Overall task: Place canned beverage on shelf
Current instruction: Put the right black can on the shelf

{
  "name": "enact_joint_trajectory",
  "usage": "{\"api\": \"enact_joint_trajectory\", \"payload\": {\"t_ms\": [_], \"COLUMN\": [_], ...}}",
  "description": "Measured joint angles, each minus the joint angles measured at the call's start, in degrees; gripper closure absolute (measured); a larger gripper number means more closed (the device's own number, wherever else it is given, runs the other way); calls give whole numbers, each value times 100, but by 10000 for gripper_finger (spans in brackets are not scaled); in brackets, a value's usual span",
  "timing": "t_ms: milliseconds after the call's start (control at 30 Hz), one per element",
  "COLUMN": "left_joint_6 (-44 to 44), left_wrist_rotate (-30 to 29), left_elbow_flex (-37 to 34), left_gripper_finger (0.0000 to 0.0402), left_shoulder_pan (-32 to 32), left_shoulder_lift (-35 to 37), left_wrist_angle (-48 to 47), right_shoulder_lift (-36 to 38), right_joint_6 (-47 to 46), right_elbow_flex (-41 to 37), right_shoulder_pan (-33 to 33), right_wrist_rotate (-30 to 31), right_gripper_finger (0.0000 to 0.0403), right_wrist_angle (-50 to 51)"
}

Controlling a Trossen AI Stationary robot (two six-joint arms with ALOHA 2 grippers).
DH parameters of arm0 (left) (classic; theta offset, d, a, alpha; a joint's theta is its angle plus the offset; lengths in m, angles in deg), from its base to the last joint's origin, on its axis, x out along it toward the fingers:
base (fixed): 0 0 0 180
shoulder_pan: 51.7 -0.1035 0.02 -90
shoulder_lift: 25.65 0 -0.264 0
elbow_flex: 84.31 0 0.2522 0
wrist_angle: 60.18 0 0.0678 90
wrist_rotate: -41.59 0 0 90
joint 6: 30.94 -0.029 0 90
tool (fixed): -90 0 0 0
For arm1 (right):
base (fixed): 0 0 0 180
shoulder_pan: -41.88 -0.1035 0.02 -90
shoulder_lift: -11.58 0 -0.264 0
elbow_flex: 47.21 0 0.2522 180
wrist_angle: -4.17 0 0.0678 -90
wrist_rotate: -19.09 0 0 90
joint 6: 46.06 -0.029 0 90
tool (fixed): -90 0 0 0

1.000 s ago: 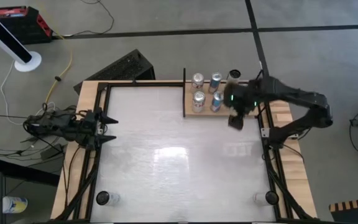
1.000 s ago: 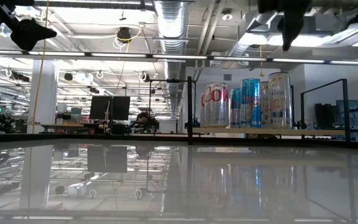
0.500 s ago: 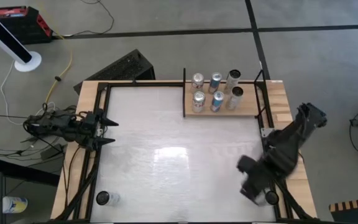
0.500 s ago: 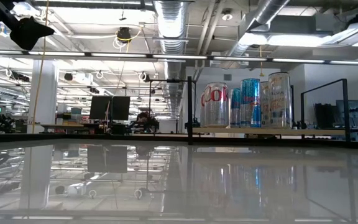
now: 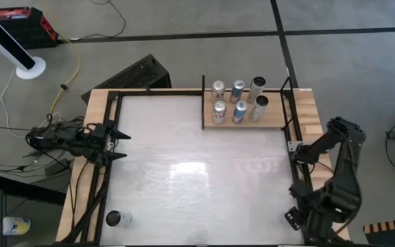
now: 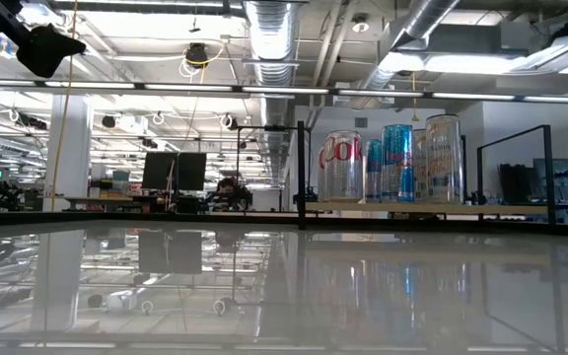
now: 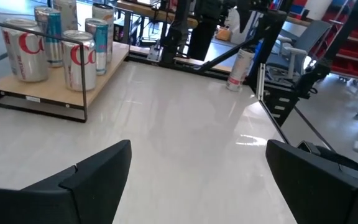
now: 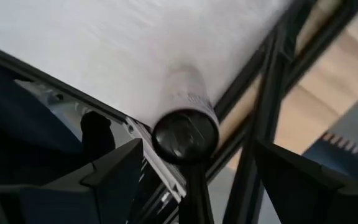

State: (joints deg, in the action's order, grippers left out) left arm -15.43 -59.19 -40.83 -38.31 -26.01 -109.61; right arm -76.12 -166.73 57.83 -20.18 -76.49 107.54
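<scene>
Right gripper (image 8: 194,180) was folded down at the table's near right corner, dark fingers (image 8: 114,171) spread wide apart and holding nothing. Directly ahead between them stood an upright cylindrical can with a dark top (image 8: 185,134), near but not touching, on the glossy white tabletop (image 5: 190,171).

Left gripper (image 5: 118,140) waited at the table's left edge, pointing inward, fingers (image 7: 98,171) also apart and empty.

Far from both grippers, at the table's back edge, lay the light-brown wooden shelf with thin black posts (image 5: 242,123). On it stood six upright metal cans (image 5: 238,101) in two rows. One more silver can (image 5: 114,219) stood at the near left corner.
</scene>
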Motion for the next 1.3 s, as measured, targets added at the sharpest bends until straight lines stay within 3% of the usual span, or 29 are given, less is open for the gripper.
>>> {"api": "enact_joint_trajectory", "payload": {"t_ms": [133,833,1300], "left_joint_6": [0,4,9], "left_wrist_rotate": [0,-4,-6], "left_elbow_flex": [0,-2,-2], "left_gripper_finger": [45,45,45], "left_shoulder_pan": [0,1,1], "left_shoulder_lift": [0,0,0], "left_wrist_angle": [5,8,8], "right_shoulder_lift": [-87,-166,-421], "right_joint_6": [-439,-551,-537], "right_elbow_flex": [0,0,-94], "right_shoulder_pan": [-160,187,32], "right_wrist_rotate": [-211,-233,-597], "right_gripper_finger": [72,72,72], "right_wrist_angle": [-83,-689,-691]}}
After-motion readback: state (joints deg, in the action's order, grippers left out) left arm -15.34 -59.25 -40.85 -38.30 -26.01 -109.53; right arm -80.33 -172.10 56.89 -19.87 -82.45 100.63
